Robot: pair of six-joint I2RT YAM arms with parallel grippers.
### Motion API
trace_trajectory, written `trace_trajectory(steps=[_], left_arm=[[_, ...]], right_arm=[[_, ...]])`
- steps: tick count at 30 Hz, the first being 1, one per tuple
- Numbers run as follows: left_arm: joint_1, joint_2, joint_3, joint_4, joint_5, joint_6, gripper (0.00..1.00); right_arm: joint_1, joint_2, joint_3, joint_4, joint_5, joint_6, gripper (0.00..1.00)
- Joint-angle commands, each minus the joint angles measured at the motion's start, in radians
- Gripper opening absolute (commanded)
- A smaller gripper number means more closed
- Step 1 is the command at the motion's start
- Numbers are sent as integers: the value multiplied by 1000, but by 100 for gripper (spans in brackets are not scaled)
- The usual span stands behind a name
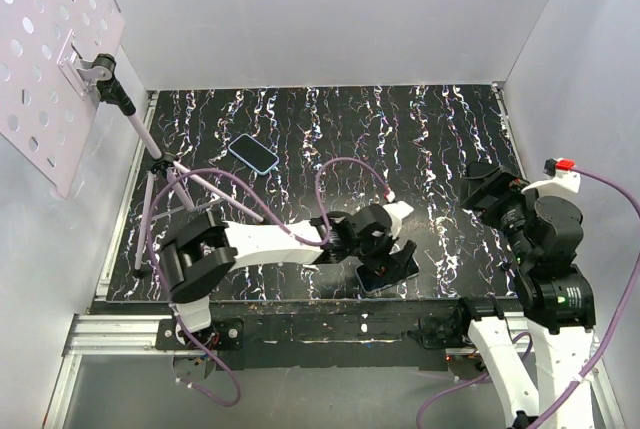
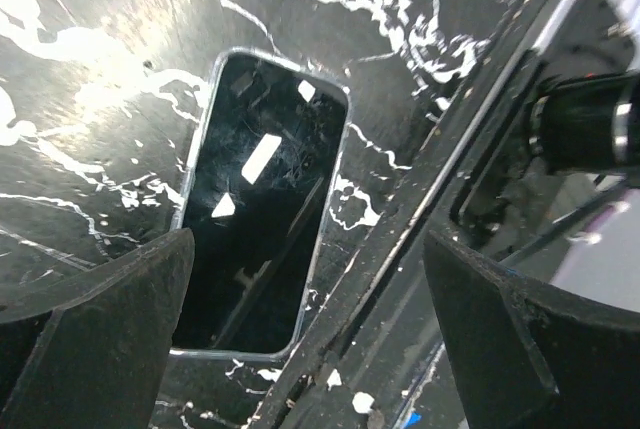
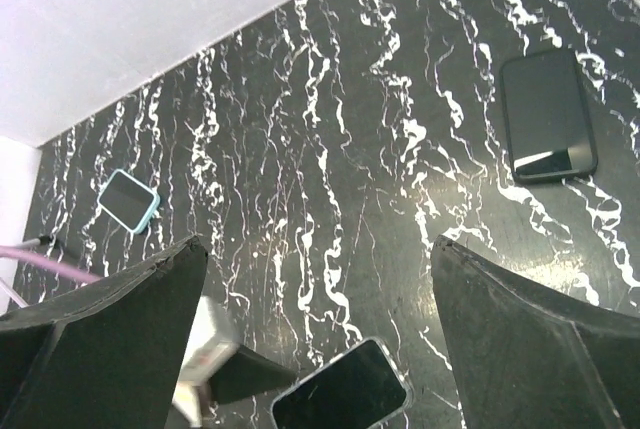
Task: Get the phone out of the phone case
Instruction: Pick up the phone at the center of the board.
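While left pincer [image 2: 310, 239] and right pincer [image 3: 320, 244] gape — | each wrist shows dark phone [image 3: 548, 117]

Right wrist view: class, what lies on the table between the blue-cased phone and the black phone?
Nothing. Only a bare stretch of the black marbled table separates the blue-cased phone from the black phone. The right wrist view shows this.

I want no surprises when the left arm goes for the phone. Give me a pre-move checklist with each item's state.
1. Left pincer open: ok.
2. Phone lying flat under it, in view: ok.
3. Phone centred between the fingers: not ok, it sits toward one finger.
4. Clear case around the phone: ok.
5. Right pincer open, apart from the phone: ok.
6. Fingers touching the phone: cannot tell.
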Motion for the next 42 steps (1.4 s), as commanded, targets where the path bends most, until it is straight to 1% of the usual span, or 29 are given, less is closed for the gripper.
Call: trace_trajectory(steps=[1,6,9,11,15,20,25,33,37,42], left_arm=[[-39,85,117,-144,13,40,99],[-53,168,183,-219,-31,42,100],[-65,192,215,-256,-67,54,100],[-81,206,232,-277,-122,80,100],[-111,212,267,-329,-200,112,100],[-115,197,276,-358,-251,164,100],[-115,227,296,-392,-256,219,100],[-116,301,341,-412,-219,232,100],[-116,344,364,-438,-236,236,99],[-116,370,346,-451,-263,233,100]], right_arm=[[-5,-24,47,0,33,-36,100],[-2,-18,41,-1,26,-36,100],[-2,-10,39,0,19,-36,100],[-2,-8,36,3,19,-34,100],[-2,-1,28,11,13,-33,100],[-2,1,16,14,8,-28,100],[-2,-2,7,17,7,-25,100],[-4,-13,7,13,11,-28,100],[-4,-13,7,10,5,-27,100],[-4,-16,13,-3,8,-28,100]])
